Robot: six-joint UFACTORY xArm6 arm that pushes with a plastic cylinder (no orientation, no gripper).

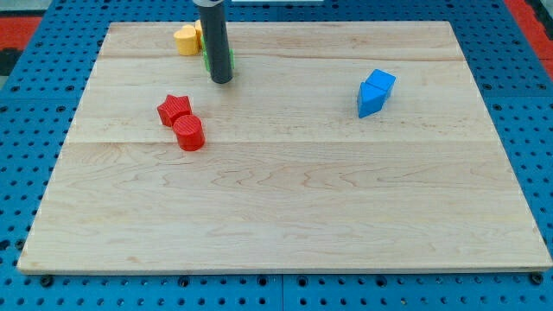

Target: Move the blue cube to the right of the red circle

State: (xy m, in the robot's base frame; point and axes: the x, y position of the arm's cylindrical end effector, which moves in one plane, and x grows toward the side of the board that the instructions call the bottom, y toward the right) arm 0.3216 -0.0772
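While the dark rod (214, 39) comes down from the view's top, my tip (221, 80) rests on the wooden bench (285, 216) in its upper-left part. No gripper is fitted on this arm, so nothing is grasped or released; the rod's end simply touches the board, and it presses against no red or blue block.

Right behind the rod, a green block (231, 61) shows only as slivers at either side of it, so its shape cannot be made out. At about ten o'clock from my tip, near the board's top edge, sits a yellow block (185, 40) with a rounded, heart-like outline; a second yellow piece (198, 33) stands just beside it, partly hidden by the rod.

At about eight o'clock from my tip lies the red star (174, 109). Touching it, at roughly five o'clock from the star, stands the red circle (189, 133), a short cylinder seen on its side face.

Well apart from these, across the board at about three o'clock from my tip, are two blue blocks touching each other. The blue cube (382, 82) is the upper one, tilted so that a corner faces the camera. The blue wedge-like block (370, 101) leans against it at seven o'clock. Taken from the red circle, the blue cube lies at about two o'clock, far off toward the view's right.

Around the bench runs a blue perforated surface (34, 130), with a red strip (22, 22) at the view's upper-left corner.
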